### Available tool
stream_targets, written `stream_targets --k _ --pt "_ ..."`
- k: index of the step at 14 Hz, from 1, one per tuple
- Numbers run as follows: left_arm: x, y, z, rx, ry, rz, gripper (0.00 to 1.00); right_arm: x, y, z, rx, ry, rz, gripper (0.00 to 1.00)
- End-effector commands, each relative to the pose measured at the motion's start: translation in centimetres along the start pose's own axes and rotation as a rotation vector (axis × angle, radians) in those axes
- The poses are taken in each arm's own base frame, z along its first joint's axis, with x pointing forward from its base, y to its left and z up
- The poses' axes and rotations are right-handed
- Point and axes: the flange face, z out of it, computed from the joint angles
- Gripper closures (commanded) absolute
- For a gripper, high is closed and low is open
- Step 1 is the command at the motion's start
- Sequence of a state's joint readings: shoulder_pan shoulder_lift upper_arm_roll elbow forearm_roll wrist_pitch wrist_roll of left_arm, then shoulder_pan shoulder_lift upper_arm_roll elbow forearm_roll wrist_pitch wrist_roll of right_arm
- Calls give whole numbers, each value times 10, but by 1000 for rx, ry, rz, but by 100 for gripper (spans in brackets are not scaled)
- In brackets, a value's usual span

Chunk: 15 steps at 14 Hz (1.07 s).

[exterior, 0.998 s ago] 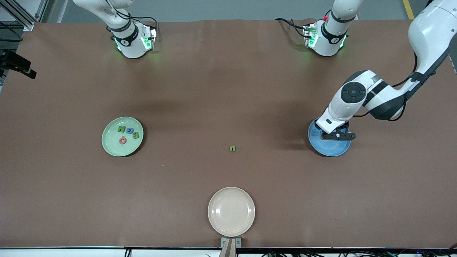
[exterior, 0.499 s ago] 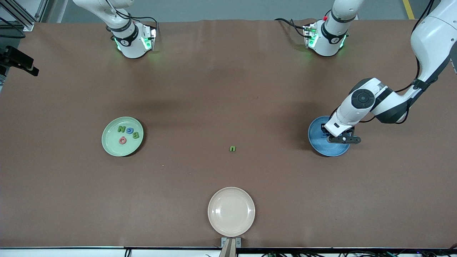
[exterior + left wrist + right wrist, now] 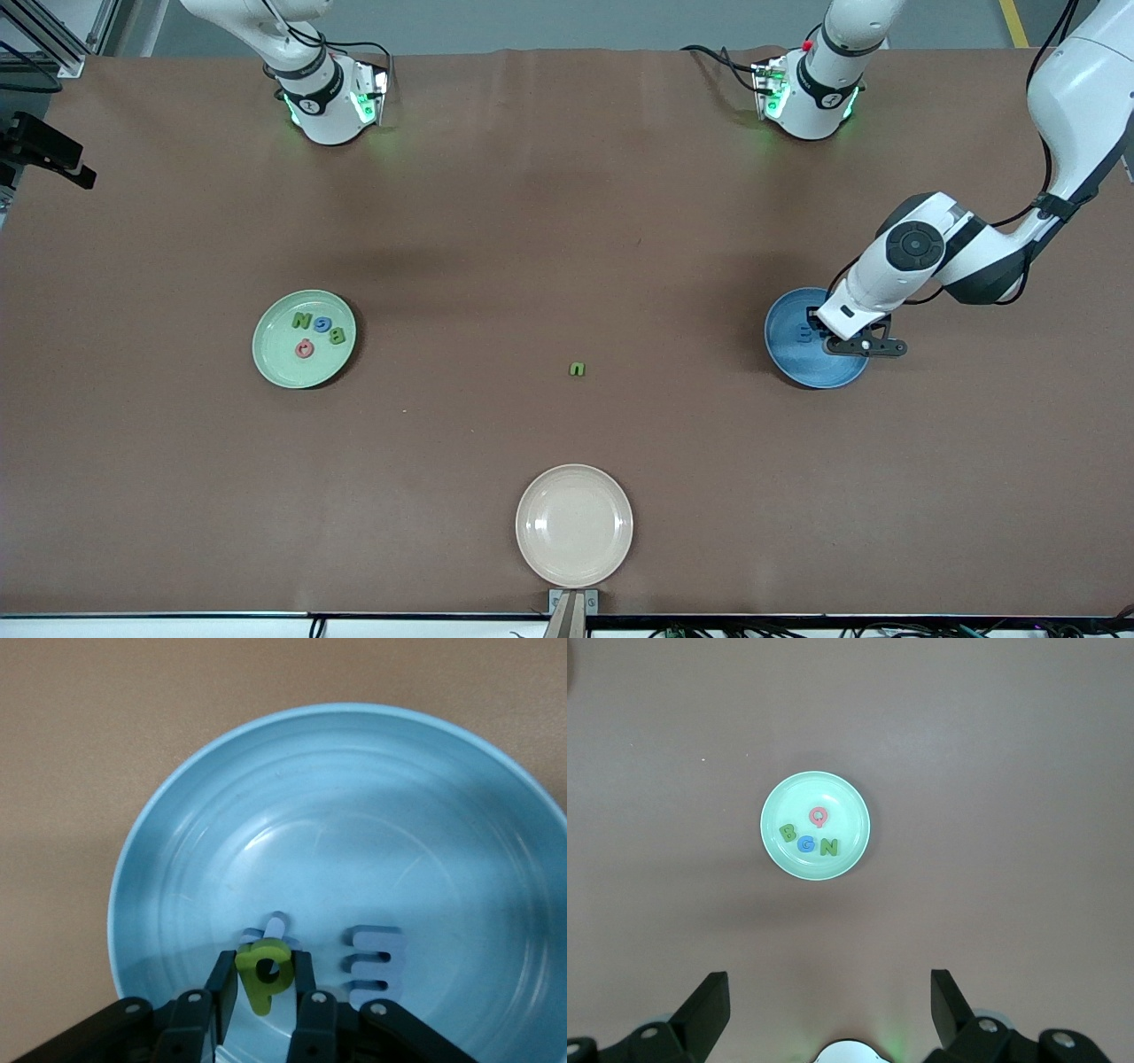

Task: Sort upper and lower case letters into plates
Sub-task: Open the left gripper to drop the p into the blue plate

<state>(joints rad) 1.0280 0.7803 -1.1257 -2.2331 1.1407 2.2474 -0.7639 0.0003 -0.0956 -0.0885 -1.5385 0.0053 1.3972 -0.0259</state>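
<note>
You get even overhead light, soft arm shadows on the table (image 3: 549,221), faint sheen inside the blue plate (image 3: 372,824), all views sharp.

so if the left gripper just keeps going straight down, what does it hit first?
Most likely the floor of the blue plate. The left gripper is over it, fingers around the green p, so the p would probably land first, right by the blue x. Height above the plate is unclear.
</note>
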Motion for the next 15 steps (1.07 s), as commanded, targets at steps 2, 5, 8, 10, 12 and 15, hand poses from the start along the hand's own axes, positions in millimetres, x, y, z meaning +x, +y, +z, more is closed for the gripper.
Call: stream_targets --k 2,5,8,10,12,15 --pt "-3 16 -19 1 36 -27 19 -8 -1 -2 9 12 -10 0" --pt "3 39 -43 -45 57 -71 0 -9 -1 -3 9 15 -10 0" --pt "16 57 -65 -104 52 -106 0 -8 -1 -3 7 18 -10 0" --pt "26 90 -82 -135 57 -127 0 -8 0 -4 4 24 -11 0" --pt "42 147 -103 -127 62 -165 0 -7 1 -3 6 24 -8 0" --pt "61 240 -113 -85 12 -235 0 -7 1 -4 4 26 -11 0"
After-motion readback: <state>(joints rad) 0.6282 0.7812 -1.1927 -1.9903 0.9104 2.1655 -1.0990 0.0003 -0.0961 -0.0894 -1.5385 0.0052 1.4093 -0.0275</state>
